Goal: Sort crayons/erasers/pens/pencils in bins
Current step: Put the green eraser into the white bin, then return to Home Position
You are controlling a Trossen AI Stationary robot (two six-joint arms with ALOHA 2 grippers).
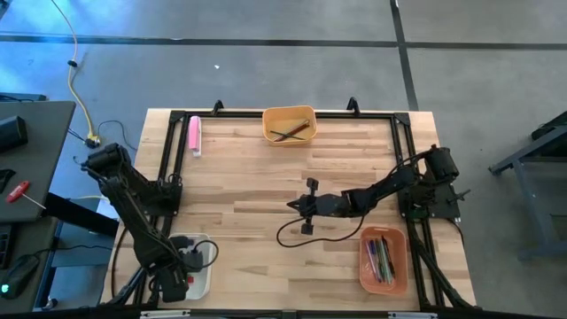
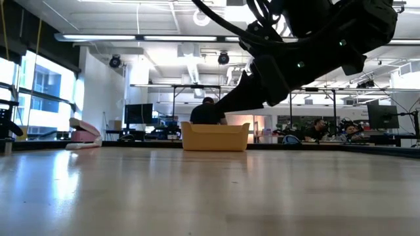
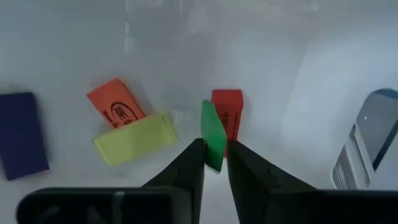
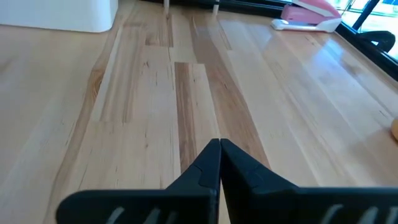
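My left gripper (image 3: pixel 214 163) hangs over the white bin (image 1: pixel 205 276) at the table's near left corner, shut on a green eraser (image 3: pixel 212 130). On the bin's floor lie an orange eraser (image 3: pixel 115 103), a yellow one (image 3: pixel 134 139), a red one (image 3: pixel 229 112) and a dark blue one (image 3: pixel 22 134). My right gripper (image 4: pixel 219 148) is shut with nothing in it, above the bare wood at mid-table (image 1: pixel 298 206). Brown pencils (image 1: pixel 291 133) lie in the yellow-orange bin (image 1: pixel 289 113). Coloured pens (image 1: pixel 381 259) lie in the salmon-orange bin (image 1: pixel 365 266). My left gripper pinches the green eraser by one end (image 3: pixel 215 159) between its two fingertips, coming from above and pointing down into the white bin. The eraser stands on edge past the fingers, close beside the red eraser. Whether it touches the bin's floor I cannot tell.
A pink and white stapler lies at the far left of the table and shows in the right wrist view as a stapler. A black frame rail (image 1: pixel 292 112) runs round the tabletop. A black cable (image 1: pixel 306 237) loops under my right arm. Bare wood fills the table's middle.
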